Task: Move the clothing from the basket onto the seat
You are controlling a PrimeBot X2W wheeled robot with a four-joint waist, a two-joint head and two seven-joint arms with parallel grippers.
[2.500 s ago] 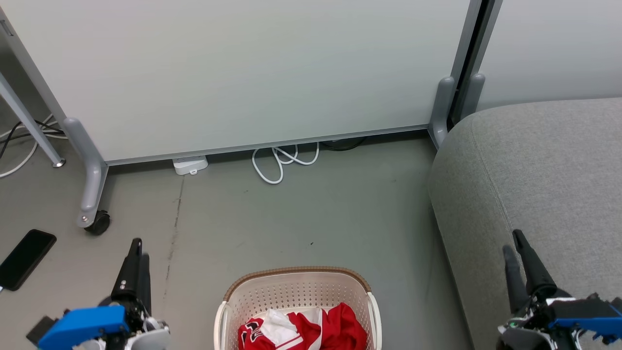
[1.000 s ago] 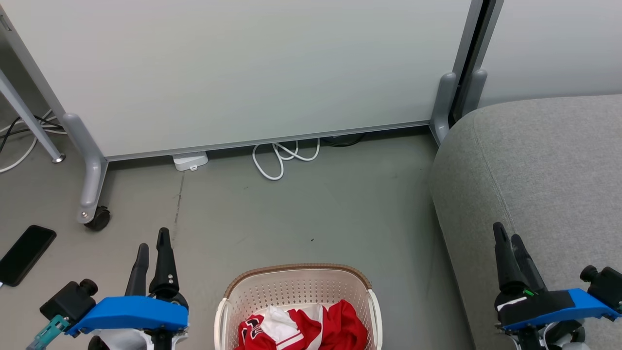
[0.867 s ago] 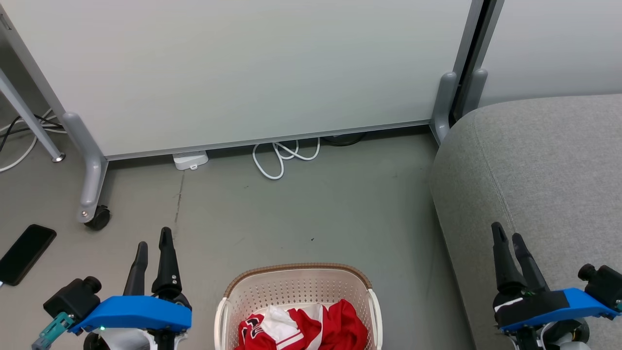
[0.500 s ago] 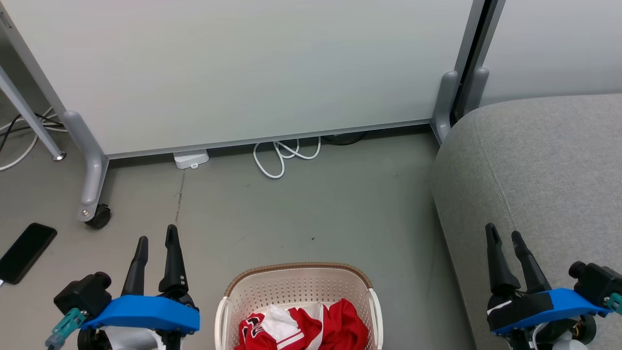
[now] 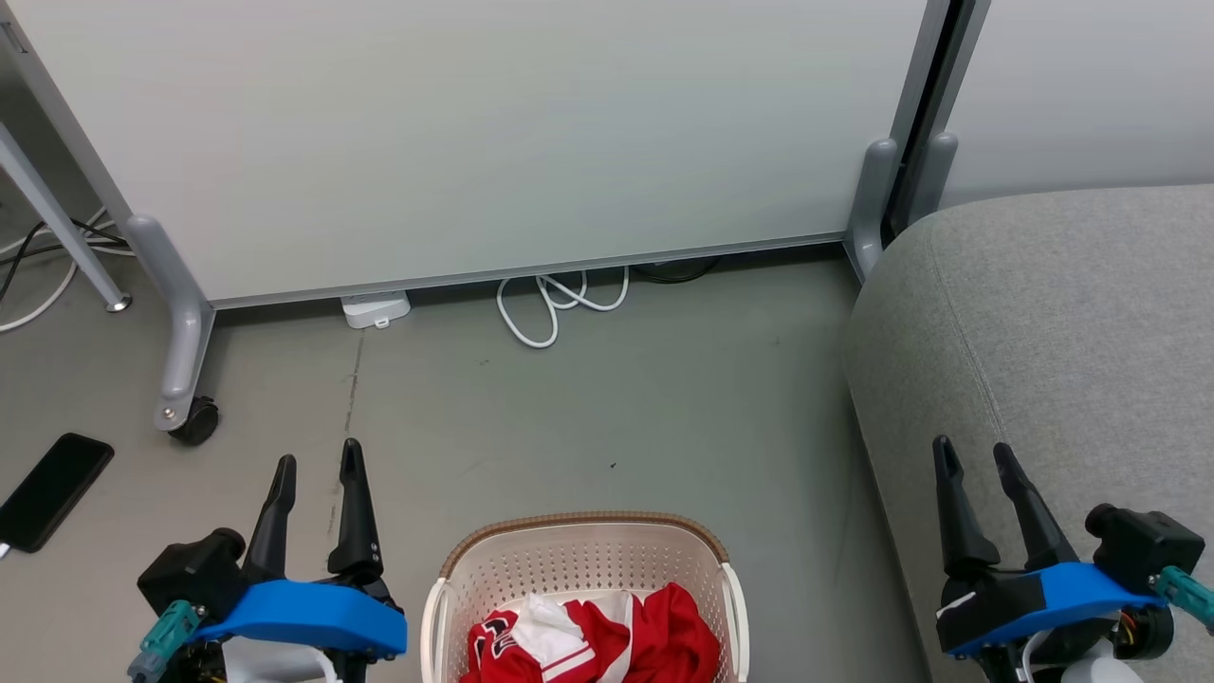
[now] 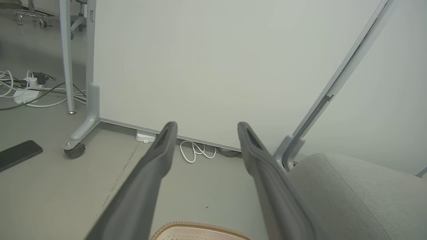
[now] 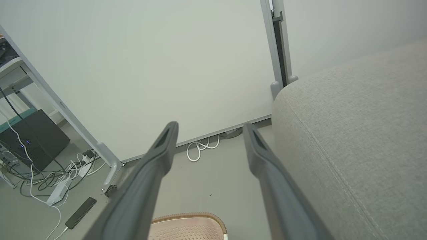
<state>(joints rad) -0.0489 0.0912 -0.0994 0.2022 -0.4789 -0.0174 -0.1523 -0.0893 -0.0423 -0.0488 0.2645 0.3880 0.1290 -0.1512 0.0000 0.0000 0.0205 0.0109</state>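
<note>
From its head, the camera looked steeply down on the floor point(image 5: 616, 408); both wrist cameras sat lower, facing the partition point(image 6: 206, 66), all sharing the basket point(image 7: 190, 228) and white cable point(image 5: 560, 308).

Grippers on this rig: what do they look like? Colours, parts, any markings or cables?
The left gripper and right gripper match. Each has two long, tapering dark grey fingers with a recessed slot near the tip, rising from a blue plastic cover. A black module sits on each outer side, with a teal connector at its end. The right one's black base carries a white patch.
</note>
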